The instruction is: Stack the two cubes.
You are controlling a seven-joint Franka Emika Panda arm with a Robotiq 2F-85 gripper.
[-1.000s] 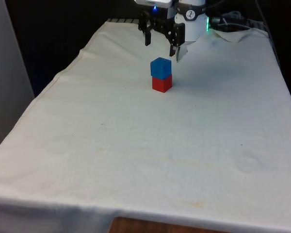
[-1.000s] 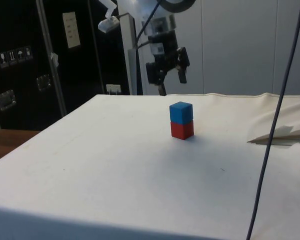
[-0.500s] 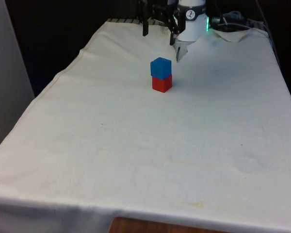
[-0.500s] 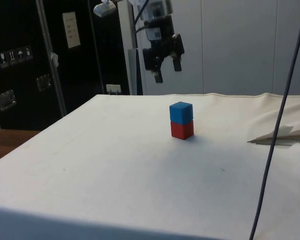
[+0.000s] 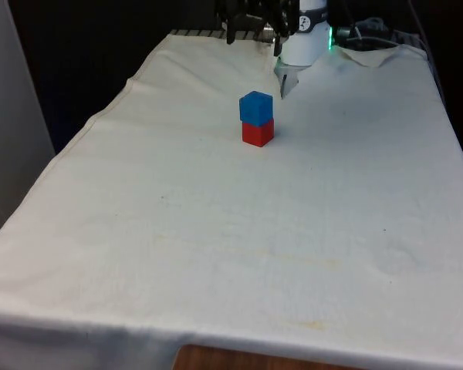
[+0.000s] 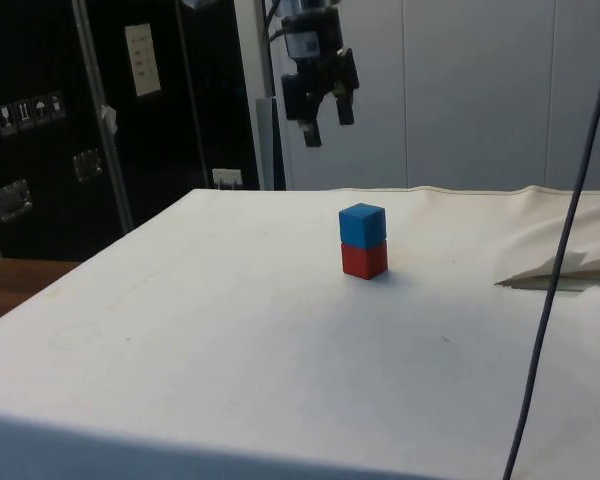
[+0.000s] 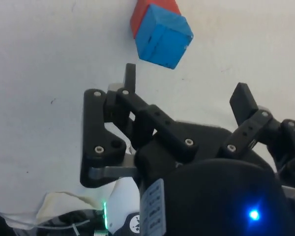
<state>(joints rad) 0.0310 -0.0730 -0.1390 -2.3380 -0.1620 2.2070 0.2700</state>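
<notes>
Blue cube [image 5: 256, 107] resting squarely on the red cube [image 5: 258, 132], on the white tablecloth [image 5: 216, 231]. Gripper [image 6: 323, 106], fingers spread and empty, hangs high above and behind the stack. Stacking appears complete; nothing evidently remains.

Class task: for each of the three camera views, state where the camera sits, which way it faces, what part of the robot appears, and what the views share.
Front view: looks along the table at the blue cube on the red cube; the claw is above.
Side view: from the table's side; stack, raised claw.
Wrist view: looks down past the open claw at the stack.
Shared: all three show the stacked cubes.
</notes>
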